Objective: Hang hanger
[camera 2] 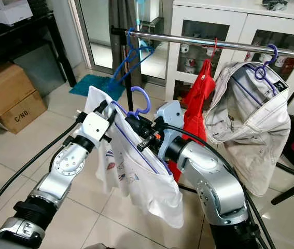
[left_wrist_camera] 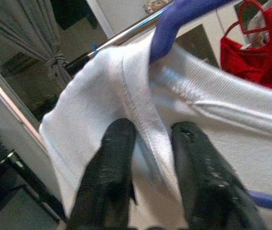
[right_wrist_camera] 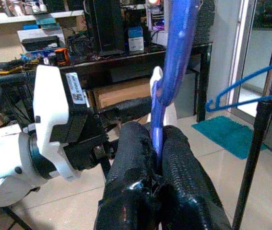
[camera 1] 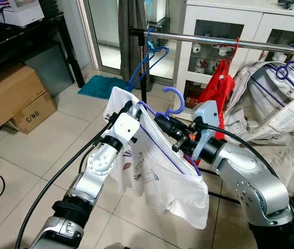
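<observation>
While the purple hanger (camera 1: pixel 163 139) with the white shirt (camera 1: pixel 157 176) draped on it is held up between both arms below the chrome rail (camera 1: pixel 224 40), the step in hand looks like the left gripper pulling the shirt into place on the hanger before hooking; in the left eye view the right gripper (camera 1: pixel 163 123) sits at the hanger neck just under the hook, the left gripper (camera 1: pixel 127 110) at the shirt's upper corner, and the cardboard box (camera 1: pixel 32 111) on the floor reads "C/NO"; right eye view shows the same, with the box text reading "C/NO", and the rail carrying an empty blue hanger (camera 2: pixel 131 56), a red garment (camera 2: pixel 198 98) and a pale jacket (camera 2: pixel 250 119), leaving a free stretch of rail between the blue hanger and the red garment; left wrist view: left fingers (left_wrist_camera: pixel 112 177) are a little apart with a fold of the shirt's ribbed hem pinched between them; right wrist view: right fingers (right_wrist_camera: pixel 136 167) are closed tight on the purple hanger stem, a small label on the left gripper housing is too fine to read; judged next move: raise the hook above the rail, bring it over the free stretch and lower it on, then let go of both hanger and fabric, risk being the hook snagging the blue hanger
</observation>
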Motion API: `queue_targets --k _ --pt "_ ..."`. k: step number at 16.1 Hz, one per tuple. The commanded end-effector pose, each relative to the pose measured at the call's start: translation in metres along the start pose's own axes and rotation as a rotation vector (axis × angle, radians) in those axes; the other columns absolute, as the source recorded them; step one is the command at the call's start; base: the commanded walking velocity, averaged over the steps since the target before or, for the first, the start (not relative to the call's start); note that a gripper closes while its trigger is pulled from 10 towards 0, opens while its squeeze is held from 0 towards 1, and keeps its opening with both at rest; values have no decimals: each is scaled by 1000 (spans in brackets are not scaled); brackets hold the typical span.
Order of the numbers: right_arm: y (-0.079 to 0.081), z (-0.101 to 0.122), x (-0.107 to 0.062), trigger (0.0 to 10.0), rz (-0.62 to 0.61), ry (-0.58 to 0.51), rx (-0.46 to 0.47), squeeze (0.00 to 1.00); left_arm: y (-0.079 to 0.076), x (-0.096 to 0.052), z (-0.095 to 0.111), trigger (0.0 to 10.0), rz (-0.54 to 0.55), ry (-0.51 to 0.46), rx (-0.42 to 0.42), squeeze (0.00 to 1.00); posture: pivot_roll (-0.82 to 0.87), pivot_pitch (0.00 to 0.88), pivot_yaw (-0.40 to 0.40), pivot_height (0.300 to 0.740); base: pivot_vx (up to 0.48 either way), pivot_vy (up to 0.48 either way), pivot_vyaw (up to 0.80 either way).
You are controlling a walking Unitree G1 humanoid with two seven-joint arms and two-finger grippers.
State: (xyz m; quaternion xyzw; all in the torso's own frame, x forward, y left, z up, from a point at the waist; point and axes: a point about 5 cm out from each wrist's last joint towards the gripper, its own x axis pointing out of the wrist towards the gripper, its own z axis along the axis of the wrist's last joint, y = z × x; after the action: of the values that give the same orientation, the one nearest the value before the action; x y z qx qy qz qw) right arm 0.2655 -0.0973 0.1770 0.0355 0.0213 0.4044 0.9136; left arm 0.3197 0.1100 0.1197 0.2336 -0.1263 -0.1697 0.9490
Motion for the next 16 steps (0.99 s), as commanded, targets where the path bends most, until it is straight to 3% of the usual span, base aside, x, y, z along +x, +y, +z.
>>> queue_targets --k 1,6,10,13,14,15,16 --pt "6 8 1 0 32 -43 -22 0 8 2 -1 0 36 5 13 0 -153 0 76 740 0 0 0" --pt "4 7 0 0 10 -36 -21 0 7 -1 0 0 51 -13 -6 0 -153 0 76 740 0 0 0" --pt "1 5 -1 0 -6 -23 -27 0 16 -2 3 0 92 -41 -25 0 -156 0 75 740 0 0 0" --pt "-4 -3 -3 0 -34 39 -58 0 32 -4 25 0 121 -153 -67 0 -154 0 74 740 0 0 0" --pt "-6 -8 -5 0 -37 71 -75 0 45 -6 34 0 181 -188 -72 0 -154 0 74 740 0 0 0" --pt "-6 -13 -8 0 -22 106 -102 0 68 -8 41 0 273 -207 -61 0 -143 0 77 740 0 0 0" --pt "-6 -14 -9 0 -15 112 -108 0 74 -9 42 0 295 -206 -58 0 -143 0 77 740 0 0 0"
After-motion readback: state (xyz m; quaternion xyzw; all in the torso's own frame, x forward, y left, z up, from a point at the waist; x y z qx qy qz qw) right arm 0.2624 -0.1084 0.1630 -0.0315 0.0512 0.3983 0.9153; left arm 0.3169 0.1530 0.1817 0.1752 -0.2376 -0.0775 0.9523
